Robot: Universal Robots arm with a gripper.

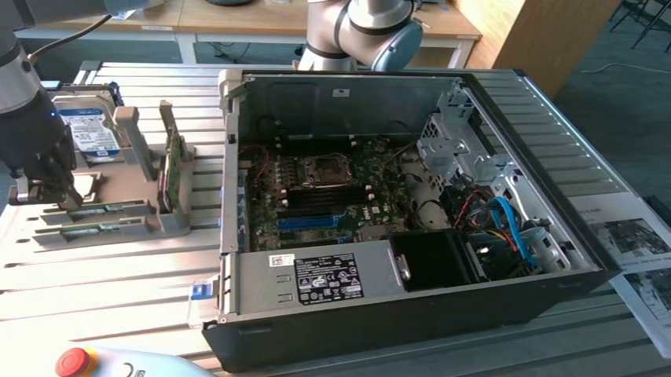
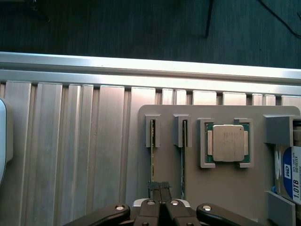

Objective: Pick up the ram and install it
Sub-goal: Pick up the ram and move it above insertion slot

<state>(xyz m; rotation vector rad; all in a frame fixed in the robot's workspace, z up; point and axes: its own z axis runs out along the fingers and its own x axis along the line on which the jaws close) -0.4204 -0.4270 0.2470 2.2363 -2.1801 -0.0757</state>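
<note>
The jaws are pressed together with nothing seen between them. In the wrist view they hang just over the near end of the ram point(image 2: 153, 150), so the stick is not yet gripped. It stands on its long edge in a narrow slot of a grey holder point(image 2: 225, 188), its far end caught in a small grey end block. That upright seat probably leaves the top edge free for a pinch from above.

Just beside it, in a parallel slot, stands the other matching stick point(image 2: 183, 155), close but apart. Beyond that, a square processor chip point(image 2: 228, 142) lies flat in its own framed pocket, and past it a hard drive point(image 2: 294, 179) sits in a further bay. Each part having its own seat likely keeps it at a known spot for the arm.

The holder rests on the ribbed metal worktop point(image 2: 70, 155). In the exterior view it sits at mid-height on the exterior view's left. The open computer case point(image 1: 419, 306) lies on its side in the middle of that frame, close beside the holder. Its motherboard point(image 1: 325, 196) faces up, so it can be reached from above.
</note>
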